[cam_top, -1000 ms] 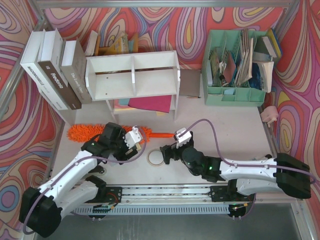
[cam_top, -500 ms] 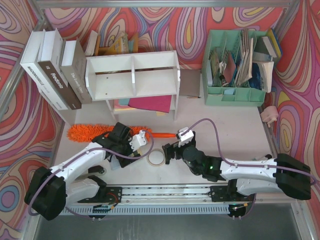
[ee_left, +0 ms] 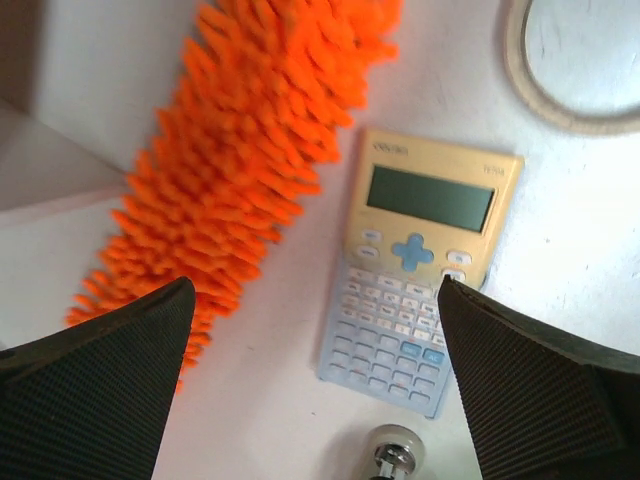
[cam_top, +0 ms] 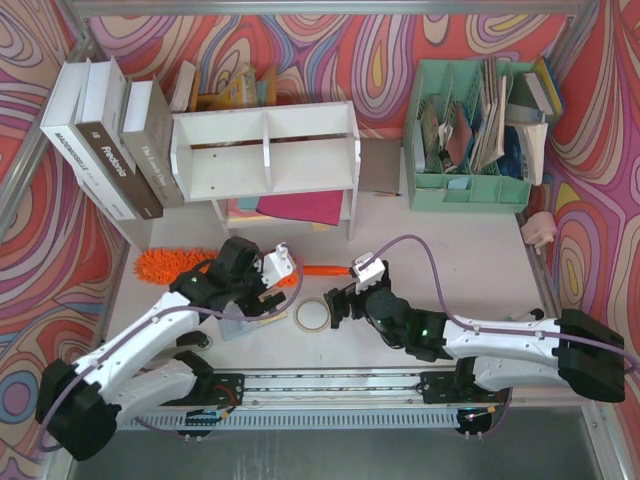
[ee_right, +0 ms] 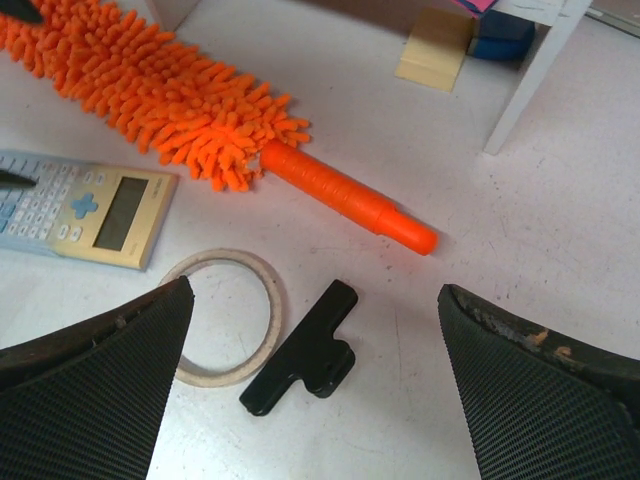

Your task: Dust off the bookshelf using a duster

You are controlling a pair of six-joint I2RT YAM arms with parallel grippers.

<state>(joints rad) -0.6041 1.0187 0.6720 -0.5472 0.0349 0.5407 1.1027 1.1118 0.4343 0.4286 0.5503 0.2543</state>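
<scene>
From above, the small white wooden bookshelf (cam_top: 265, 150) on legs stands well beyond both tools at the far side of the table. The long fluffy bright-orange microfibre duster (cam_top: 170, 265), with its short orange plastic handle, lies flat on the table in front of it, and neither tool holds it. The left gripper (cam_top: 262, 292) hangs just on the near side of the fluffy head, and the right gripper (cam_top: 338, 305) sits near the handle's tip, with a pale ring of tape (cam_top: 313, 315) between the two tools. In the left wrist view the left gripper's black ribbed fingers (ee_left: 100, 390) stand wide apart with nothing between them. The duster runs away ahead and to their left, and a cream and pale-blue pocket calculator (ee_left: 415, 270) lies straight ahead, just beside it. In the right wrist view the right gripper is equally wide and empty. The orange handle lies ahead of its gap, a black plastic clip (ee_right: 300, 350) sits closer in, and a white shelf leg stands further ahead to the right. By my judgement the task has hardly begun: the duster has yet to be grasped and lifted, and the shelf's top and both compartments are still to be swept
</scene>
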